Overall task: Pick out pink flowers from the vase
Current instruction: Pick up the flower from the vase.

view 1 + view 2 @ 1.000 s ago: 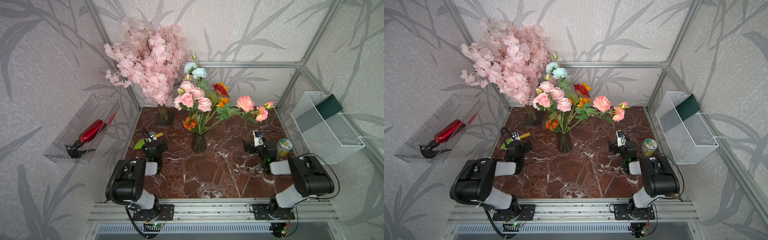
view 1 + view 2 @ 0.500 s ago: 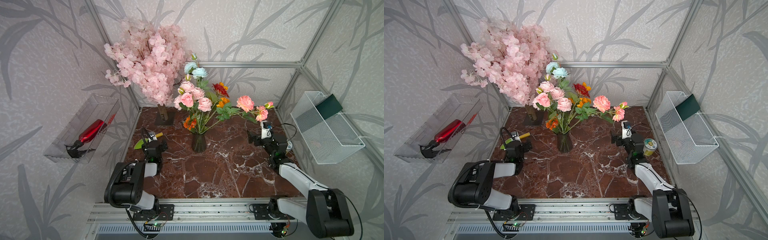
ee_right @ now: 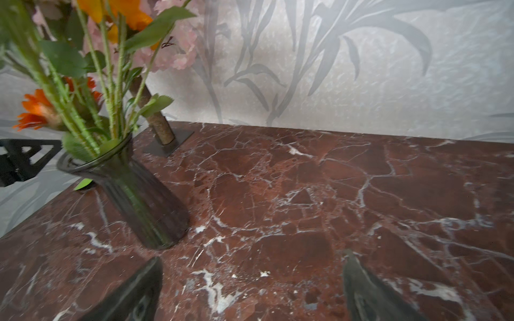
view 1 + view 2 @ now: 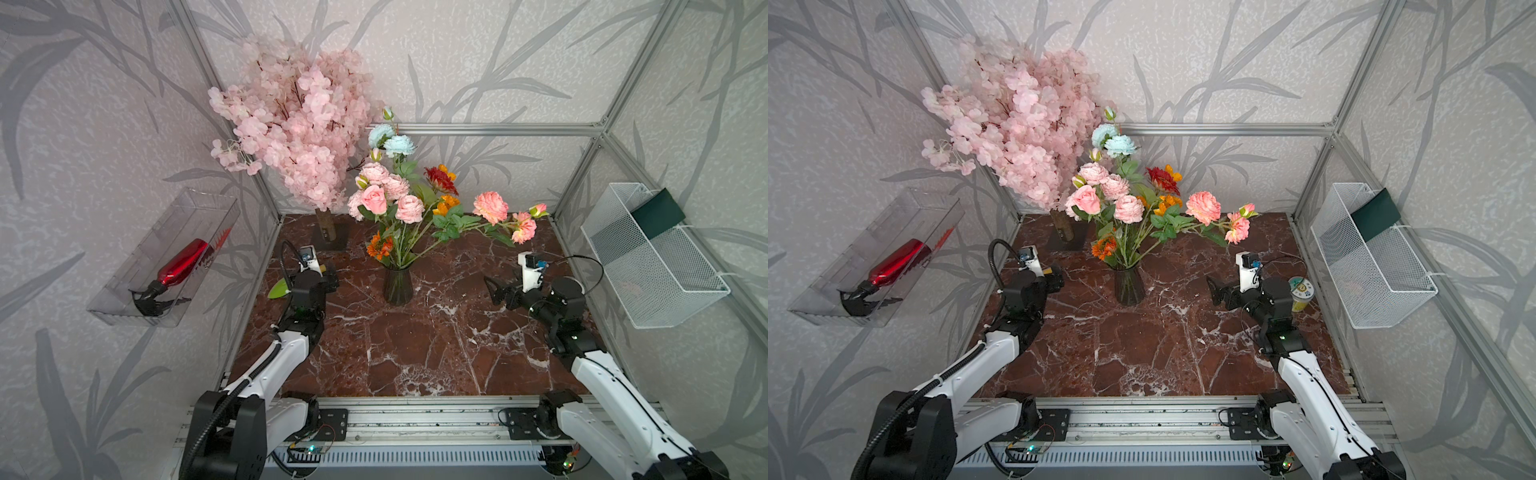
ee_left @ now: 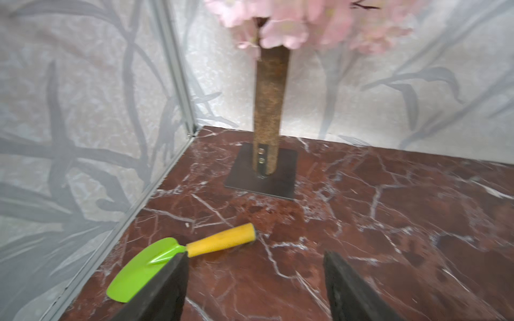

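At mid-desk (image 4: 415,345): the vase (image 4: 397,286), upright, dark ribbed glass with a flared rim. In it, stems bunched together in the neck: the pink flowers (image 4: 376,199), a cluster of pale pink and rose heads straight above the vase, plus salmon-pink heads (image 4: 491,207) leaning out to the right of the vase on long leafy stems. In the same vase, light blue blooms (image 4: 392,139) at the very top and orange and red heads (image 4: 441,183) lower down.

Left end effector (image 5: 254,278): left of the vase and well apart from it, low over the desk, pointing towards the back corner. Jaws apart, bare marble between them, nothing held. Just ahead of it, flat on the desk, a small trowel (image 5: 217,240) with green blade and yellow handle. One finger (image 5: 167,286) overlapping the blade in the wrist view; contact impossible to tell. Beyond the trowel, behind and left of the vase, the pale pink blossom tree (image 4: 299,120) on a brown trunk and dark square base plate.

Right end effector (image 3: 250,289): right of the vase, near but clear of it, pointing roughly towards it. Jaws wide apart, empty, touching neither glass nor stem. Farther right of the vase, behind the right wrist, a small cup (image 4: 1301,291) with a yellow body.
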Robot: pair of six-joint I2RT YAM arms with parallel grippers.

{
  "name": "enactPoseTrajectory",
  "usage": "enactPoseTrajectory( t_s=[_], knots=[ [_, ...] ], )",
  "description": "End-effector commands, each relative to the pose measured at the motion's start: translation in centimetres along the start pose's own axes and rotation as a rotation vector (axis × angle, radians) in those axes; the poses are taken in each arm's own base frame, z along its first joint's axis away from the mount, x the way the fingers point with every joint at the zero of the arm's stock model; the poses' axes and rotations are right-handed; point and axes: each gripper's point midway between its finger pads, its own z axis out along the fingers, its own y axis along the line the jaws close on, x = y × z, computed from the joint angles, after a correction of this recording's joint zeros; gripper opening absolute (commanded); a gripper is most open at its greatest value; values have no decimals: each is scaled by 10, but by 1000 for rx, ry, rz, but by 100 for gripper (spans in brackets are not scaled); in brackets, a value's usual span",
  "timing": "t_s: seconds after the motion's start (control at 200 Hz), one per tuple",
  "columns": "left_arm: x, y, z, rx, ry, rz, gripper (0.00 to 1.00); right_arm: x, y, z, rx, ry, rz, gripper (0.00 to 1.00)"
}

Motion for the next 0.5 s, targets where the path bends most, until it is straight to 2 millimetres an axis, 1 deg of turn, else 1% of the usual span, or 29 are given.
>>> enactPoseTrajectory(
  t_s=[0.0, 0.07, 0.17, 0.245, 0.345, 0.425, 0.495],
  knots=[
    [7, -26, -21, 72, 55, 44, 73, 26, 17, 1, -54, 74, 32, 99],
    [5, -38, -33, 129, 23, 32, 69, 30, 29, 3, -97, 82, 24, 99],
    [3, -64, -50, 287, -38, 11, 61, 34, 48, 4, -159, 80, 11, 99],
    [-6, -77, -63, 357, -90, 11, 52, 34, 60, 2, -197, 56, 22, 99],
    [-20, -91, -82, 417, -125, 61, 49, 37, 72, -1, -235, 33, 43, 99],
    [-29, -106, -96, 485, -147, 107, 47, 40, 82, -2, -263, 25, 37, 99],
    [-34, -122, -107, 549, -163, 150, 41, 42, 93, -3, -297, 19, 25, 99]
  ],
)
